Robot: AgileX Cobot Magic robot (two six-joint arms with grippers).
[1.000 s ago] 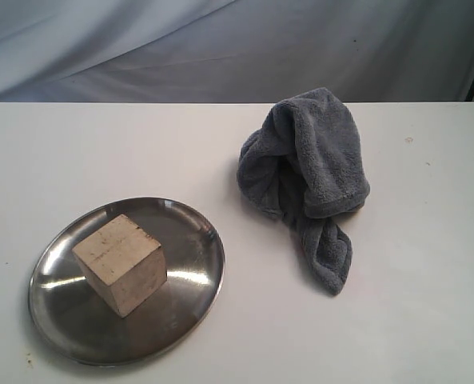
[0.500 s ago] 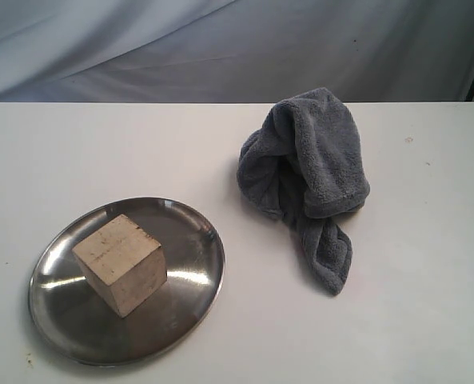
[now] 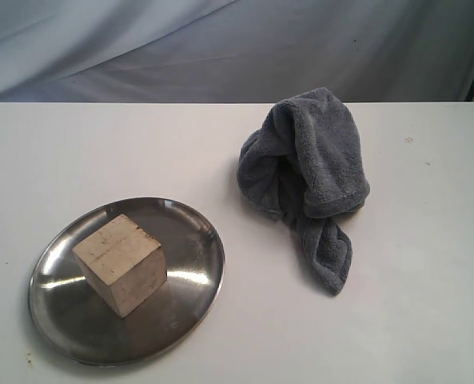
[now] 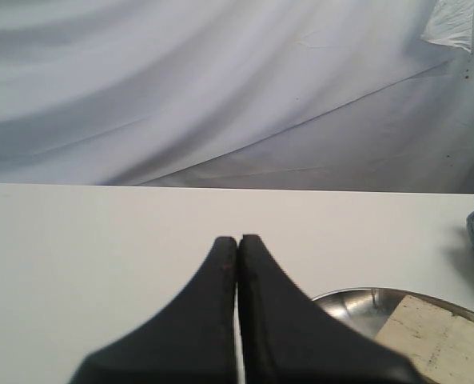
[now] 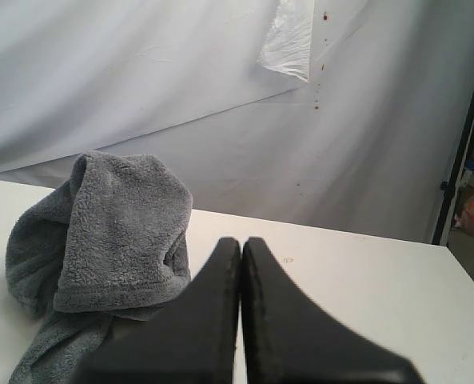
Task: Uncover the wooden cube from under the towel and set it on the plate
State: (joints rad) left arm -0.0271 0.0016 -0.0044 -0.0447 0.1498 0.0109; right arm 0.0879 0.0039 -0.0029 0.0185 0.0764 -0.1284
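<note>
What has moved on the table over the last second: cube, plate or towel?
Nothing visibly changed in the exterior view. The wooden cube sits on the plate as before, and the towel lies bunched in the same spot, apart from the plate.

White matte table point(image 3: 428, 264), small faint mark point(image 3: 408, 140) near its far right edge, pale grey backdrop sheet point(image 3: 221, 48) behind, draped in long folds, crinkled translucent patch point(image 5: 288, 40) high on it, reddish specks point(image 5: 316, 104) just beside, dark upright post point(image 5: 460, 152) at the sheet's end
</note>
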